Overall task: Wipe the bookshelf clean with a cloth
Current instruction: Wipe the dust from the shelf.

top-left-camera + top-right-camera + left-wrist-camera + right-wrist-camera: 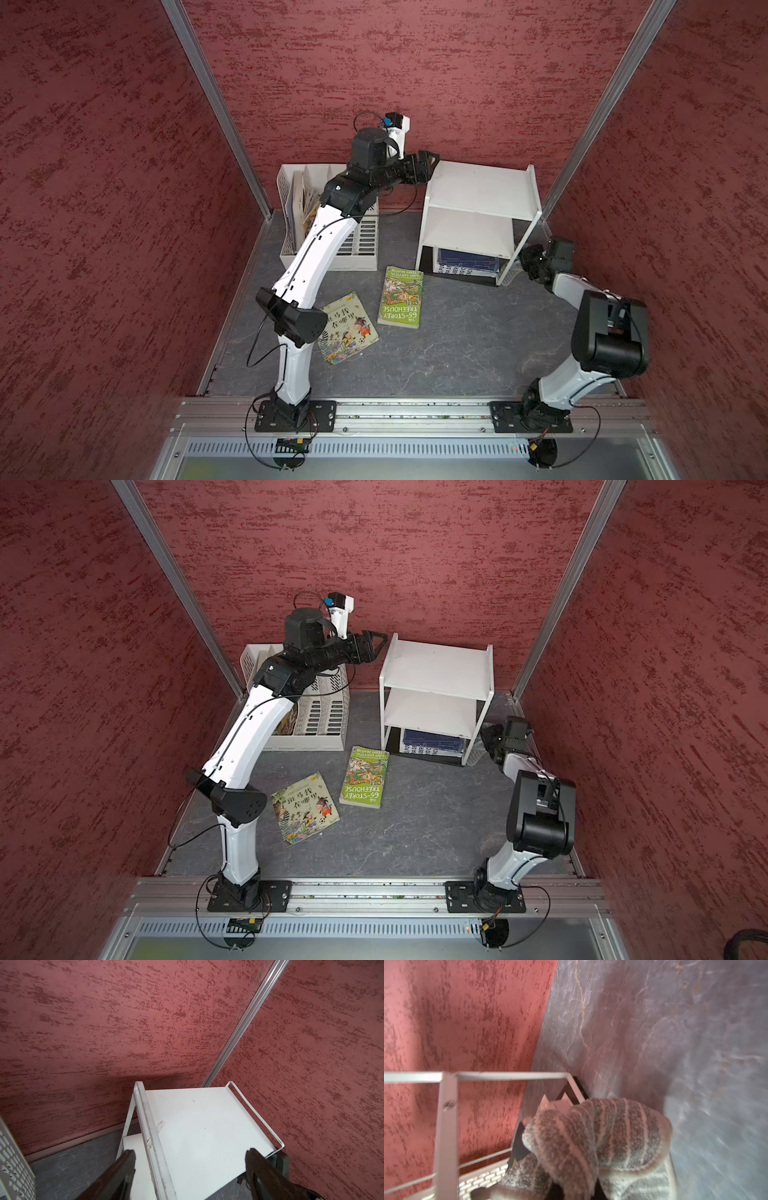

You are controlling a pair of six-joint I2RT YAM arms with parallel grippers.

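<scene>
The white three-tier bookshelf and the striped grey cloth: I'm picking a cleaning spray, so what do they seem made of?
White three-tier bookshelf: smooth matte boards, likely painted or laminated; a chipped patch suggests a coating. Thin frame: probably painted metal. Striped grey cloth: fuzzy, nubby pile, likely microfibre or terry.

Left gripper (191, 1153) held high, jaws wide apart; right gripper (528, 259) low, clenched.
</scene>
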